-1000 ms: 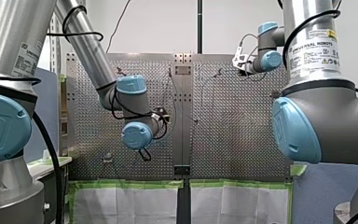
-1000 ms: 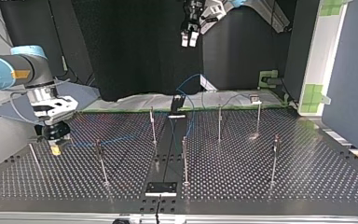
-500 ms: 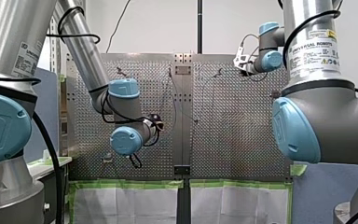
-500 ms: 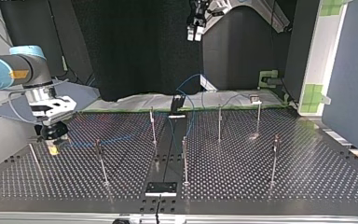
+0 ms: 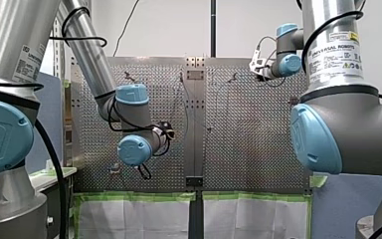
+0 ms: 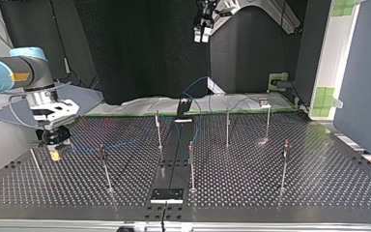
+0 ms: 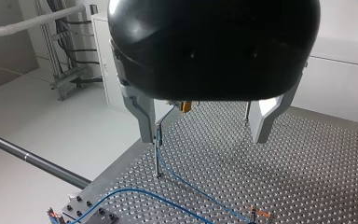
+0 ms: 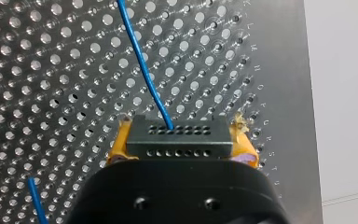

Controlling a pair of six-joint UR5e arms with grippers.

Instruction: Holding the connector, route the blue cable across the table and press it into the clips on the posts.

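The cable (image 8: 142, 60) is blue; the connector (image 8: 177, 138) is black with two rows of holes; the pads (image 8: 120, 145) are yellow; the table (image 8: 51, 93) is silver, uniformly perforated

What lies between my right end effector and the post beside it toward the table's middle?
Top view: only the blue cable, running from the right end effector to that post.

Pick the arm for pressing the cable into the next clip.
Right. My right gripper holds the connector low over the table, blue cable attached; my left gripper hangs high, fingers open, empty.
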